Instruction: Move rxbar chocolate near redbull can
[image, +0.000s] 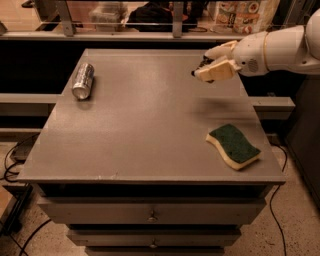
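The redbull can is slim and silver and lies on its side at the far left of the grey table. My gripper comes in from the right on a white arm and hangs above the table's far right part. It is shut on the rxbar chocolate, of which only a small dark edge shows between the cream fingers. The bar is lifted off the surface, with a faint shadow below it. The can is far to the gripper's left.
A green-and-yellow sponge lies near the table's front right corner. A railing and shelves with packages run behind the table. Drawers sit below the front edge, and cables lie on the floor at left.
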